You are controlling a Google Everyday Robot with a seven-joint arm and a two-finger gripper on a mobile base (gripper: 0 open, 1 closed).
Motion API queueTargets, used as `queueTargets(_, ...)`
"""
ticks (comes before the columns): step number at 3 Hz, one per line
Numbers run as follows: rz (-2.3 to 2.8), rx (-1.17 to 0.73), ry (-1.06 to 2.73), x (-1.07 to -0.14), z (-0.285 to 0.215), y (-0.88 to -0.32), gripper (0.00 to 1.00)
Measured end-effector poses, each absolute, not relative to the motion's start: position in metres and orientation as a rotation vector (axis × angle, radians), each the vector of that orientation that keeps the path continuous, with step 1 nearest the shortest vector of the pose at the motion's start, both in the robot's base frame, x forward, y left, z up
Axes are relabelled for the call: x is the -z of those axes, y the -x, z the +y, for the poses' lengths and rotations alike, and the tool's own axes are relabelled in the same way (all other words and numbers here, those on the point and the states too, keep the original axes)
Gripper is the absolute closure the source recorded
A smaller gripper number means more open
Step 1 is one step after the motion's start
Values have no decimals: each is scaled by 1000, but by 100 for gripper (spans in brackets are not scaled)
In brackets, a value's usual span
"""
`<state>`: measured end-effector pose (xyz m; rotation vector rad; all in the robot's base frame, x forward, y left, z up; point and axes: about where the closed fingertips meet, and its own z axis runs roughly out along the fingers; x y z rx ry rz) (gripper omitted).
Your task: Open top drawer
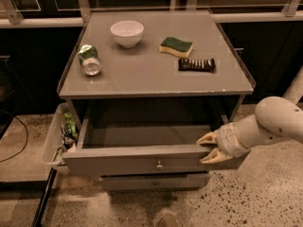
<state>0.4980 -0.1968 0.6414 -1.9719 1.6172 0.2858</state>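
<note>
**A:** Where is the top drawer [118,163] at this moment?

**B:** It is just below the front edge of the tabletop [142,82]. It is already pulled out a good way toward the camera.

**A:** And the gripper [209,147]?

**B:** It is at the right end of the drawer front, under the front right corner of the tabletop. The jaws are spread apart, one above the top rim of the front panel and one before the panel. Whether they really press on the panel, I cannot tell.

**A:** How will this drawer handle, do you think?

**B:** I judge it is stiff and rather light, a thin grey box that slides straight out. When it is pulled from one end only, it may turn a little and stick. The small knob [159,165] in the middle of the front looks the better place to hold, though it is smooth and small. The top rim is easier to hook.

**A:** What can you not see?

**B:** The back of the drawer is dark under the tabletop, and the runners are hidden. The lower drawer [154,181] is half covered by the top one. The arm [270,124] is cut off at the right. The bowl [127,33] near the far edge, the can [89,59] by the left edge, and the sponge [175,47] and chocolate bar [196,65] toward the right edge are all clear to see
</note>
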Motion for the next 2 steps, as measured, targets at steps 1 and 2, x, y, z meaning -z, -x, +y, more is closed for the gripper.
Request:
queueTargets(1, 1617, -286, 1972, -641, -197, -497, 0)
queueTargets(2, 1617, -286, 1972, -641, -197, -497, 0)
